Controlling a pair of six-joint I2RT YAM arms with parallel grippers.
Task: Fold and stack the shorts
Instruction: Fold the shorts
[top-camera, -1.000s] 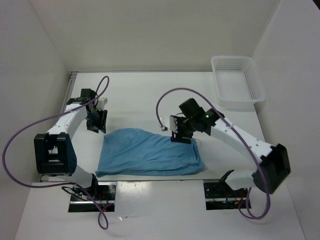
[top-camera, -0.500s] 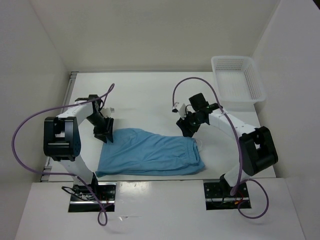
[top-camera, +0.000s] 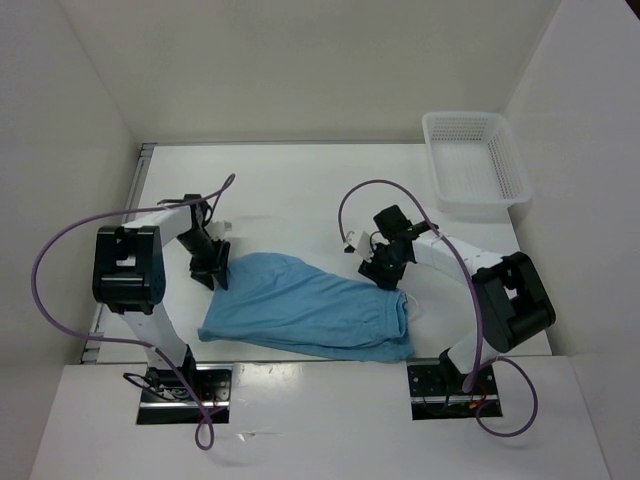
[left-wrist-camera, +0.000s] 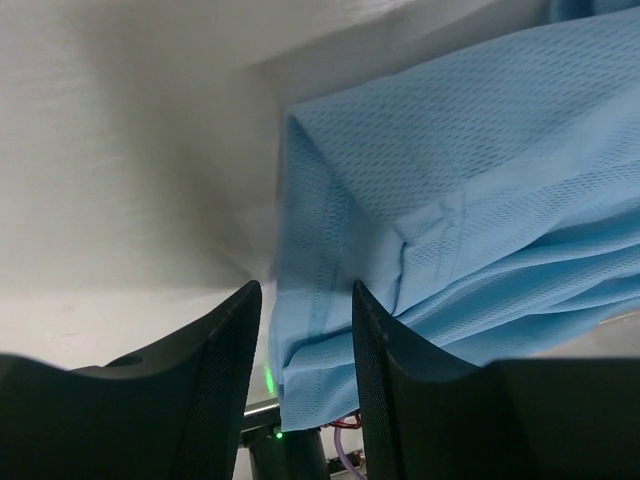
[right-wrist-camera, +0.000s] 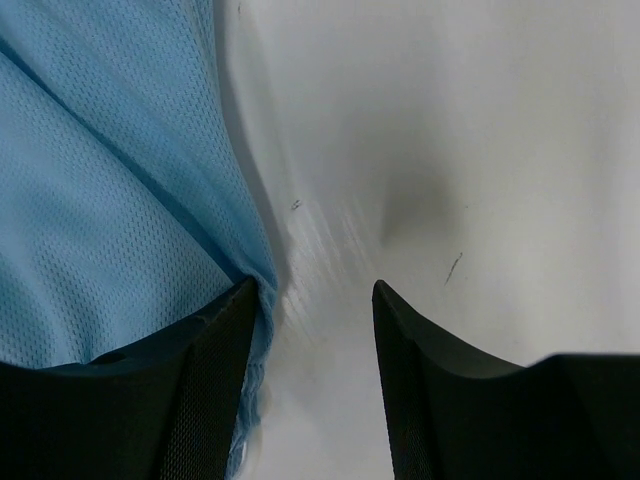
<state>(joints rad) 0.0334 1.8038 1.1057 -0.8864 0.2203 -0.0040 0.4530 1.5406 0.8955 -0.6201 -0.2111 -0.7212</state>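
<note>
The shorts (top-camera: 305, 315), a light sky-blue mesh-textured fabric pair folded into a flattened, slightly rumpled bundle, lie on the tabletop (top-camera: 290, 190) near its front edge, long axis running left to right.
</note>
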